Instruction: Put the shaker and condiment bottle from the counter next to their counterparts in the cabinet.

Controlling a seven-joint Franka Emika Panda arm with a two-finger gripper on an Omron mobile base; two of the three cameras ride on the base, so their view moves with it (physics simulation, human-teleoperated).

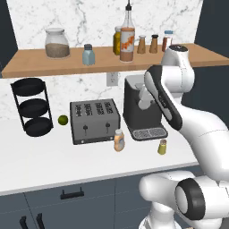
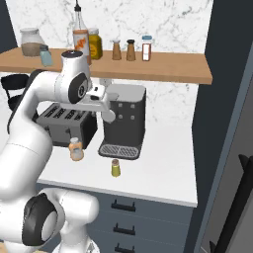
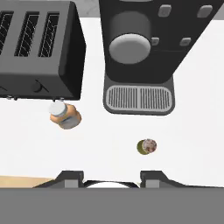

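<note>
The small yellow-green shaker [image 1: 162, 146] [image 2: 115, 168] [image 3: 147, 146] stands on the white counter [image 1: 44, 161] in front of the coffee machine. To its left the squat peach condiment bottle [image 1: 119, 140] [image 2: 75, 149] [image 3: 64, 116] stands by the toaster's corner. Up on the tan shelf cabinet [image 1: 36, 60] are the counterparts: a pale blue shaker [image 1: 88, 55] [image 2: 46, 55] and a tall orange-labelled bottle [image 1: 127, 40] [image 2: 80, 42]. My gripper [image 1: 144, 102] [image 2: 107, 117] [image 3: 112, 178] hangs high above the counter, pointing down, open and holding nothing.
A black toaster [image 1: 95, 120] and a black coffee machine [image 1: 142, 109] stand at the back of the counter. A black three-tier rack [image 1: 32, 107] and a lime [image 1: 63, 120] are at the left. The shelf also holds a jar [image 1: 57, 43] and brown shakers [image 1: 147, 44].
</note>
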